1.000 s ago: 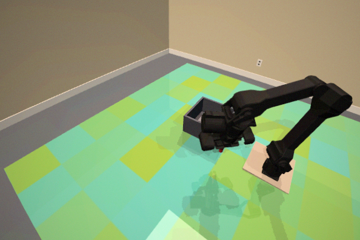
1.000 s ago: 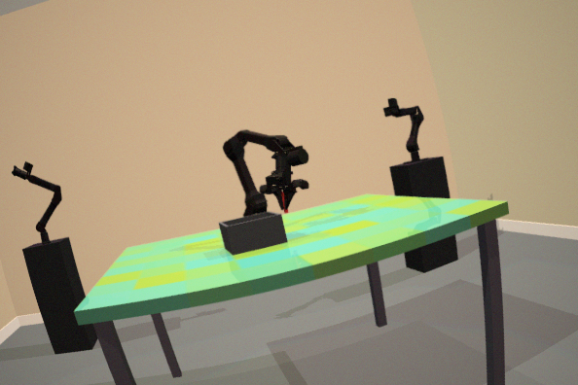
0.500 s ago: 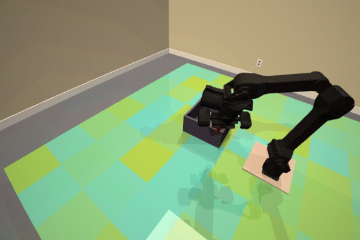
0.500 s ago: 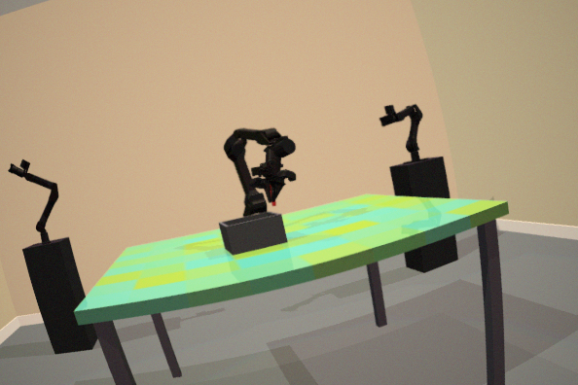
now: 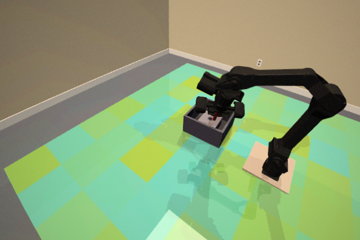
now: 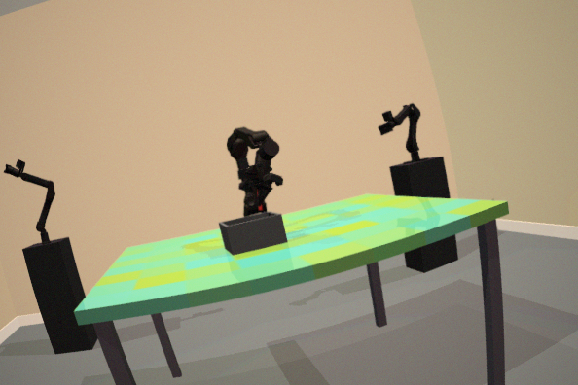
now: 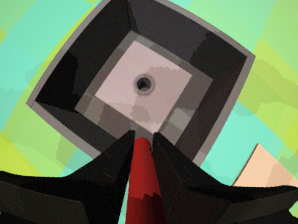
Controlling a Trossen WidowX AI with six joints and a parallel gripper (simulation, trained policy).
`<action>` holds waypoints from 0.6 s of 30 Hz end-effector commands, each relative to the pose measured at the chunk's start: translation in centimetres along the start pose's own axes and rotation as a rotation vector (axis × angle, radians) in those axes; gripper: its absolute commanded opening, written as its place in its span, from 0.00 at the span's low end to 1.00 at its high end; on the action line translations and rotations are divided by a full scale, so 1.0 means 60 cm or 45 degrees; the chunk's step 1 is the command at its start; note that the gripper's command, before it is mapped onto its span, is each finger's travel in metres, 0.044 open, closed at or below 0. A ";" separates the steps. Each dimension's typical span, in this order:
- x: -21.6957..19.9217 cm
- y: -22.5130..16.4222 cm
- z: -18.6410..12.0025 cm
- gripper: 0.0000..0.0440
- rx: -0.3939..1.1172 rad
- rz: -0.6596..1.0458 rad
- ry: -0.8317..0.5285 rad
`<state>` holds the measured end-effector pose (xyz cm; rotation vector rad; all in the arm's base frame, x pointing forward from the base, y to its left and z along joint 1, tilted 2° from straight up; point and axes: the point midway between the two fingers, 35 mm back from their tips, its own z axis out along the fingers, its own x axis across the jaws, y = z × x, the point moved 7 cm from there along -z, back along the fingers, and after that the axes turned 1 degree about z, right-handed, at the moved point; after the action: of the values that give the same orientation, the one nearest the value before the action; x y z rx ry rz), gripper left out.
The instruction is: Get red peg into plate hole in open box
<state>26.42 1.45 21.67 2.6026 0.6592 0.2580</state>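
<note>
My gripper (image 7: 143, 136) is shut on the red peg (image 5: 215, 116) (image 6: 260, 207) (image 7: 144, 170), whose lower end sticks out past the fingertips. The peg is held above the open dark box (image 5: 200, 128) (image 6: 255, 237) (image 7: 245, 75), near one side of it in the wrist view. On the box's bottom lies the pale plate (image 5: 206, 122) (image 7: 120, 75). Its round hole (image 5: 210, 118) (image 7: 144, 84) shows empty, ahead of the peg's tip in the wrist view. The fingertips cover part of the near box wall there.
The arm's base stands on a pale board (image 5: 253, 159) (image 7: 270, 172) on the patchwork table top (image 5: 106, 151) (image 6: 341, 243). Two other arms stand on black pedestals (image 6: 55, 292) (image 6: 423, 185) beyond the table.
</note>
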 end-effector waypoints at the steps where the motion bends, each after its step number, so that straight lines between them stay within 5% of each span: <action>1: 0.005 0.021 0.015 0.00 -0.007 0.001 -0.003; 18: 0.009 0.080 0.107 0.00 0.074 -0.137 -0.005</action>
<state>30.23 -3.94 18.74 2.6102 0.7774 0.2066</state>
